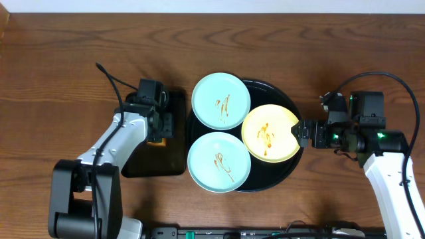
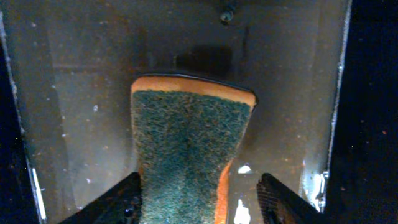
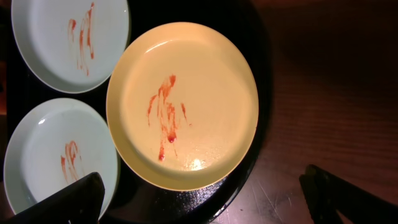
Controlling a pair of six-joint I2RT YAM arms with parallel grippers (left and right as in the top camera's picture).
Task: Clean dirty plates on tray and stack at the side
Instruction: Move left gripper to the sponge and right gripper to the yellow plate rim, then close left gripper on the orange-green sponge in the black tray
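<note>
Crowding the round black tray (image 1: pixel 273 90), three sauce-streaked plates leave little bare surface. The upper mint plate (image 1: pixel 221 101) and the lower mint plate (image 1: pixel 219 162) sit edge to edge and both overhang the tray's left rim. The yellow plate (image 1: pixel 270 133) lies on the right, touching or just overlapping both mint plates, with only a thin black band of tray between its right edge and the wooden table (image 1: pixel 66 53). The right gripper (image 1: pixel 304 135) is at that right edge, level with the plate's middle. In its wrist view the fingers (image 3: pixel 62 202) are spread wide, nothing between them, with the yellow plate (image 3: pixel 182 106) filling the space ahead and the tray (image 3: pixel 245 22) showing dark around it. Bare wood lies open to the right and behind this arm. Just left of the round tray, almost touching it, is a smaller rectangular tray (image 1: pixel 153 166), and the left gripper (image 1: pixel 159 127) hangs over its upper half. The left wrist view shows a sponge (image 2: pixel 189 149), green scouring face up with an orange edge, lying on that tray. The jaws stand apart to either side of its near end; the right finger (image 2: pixel 286 202) is clear of it, while whether the left one touches cannot be told.
</note>
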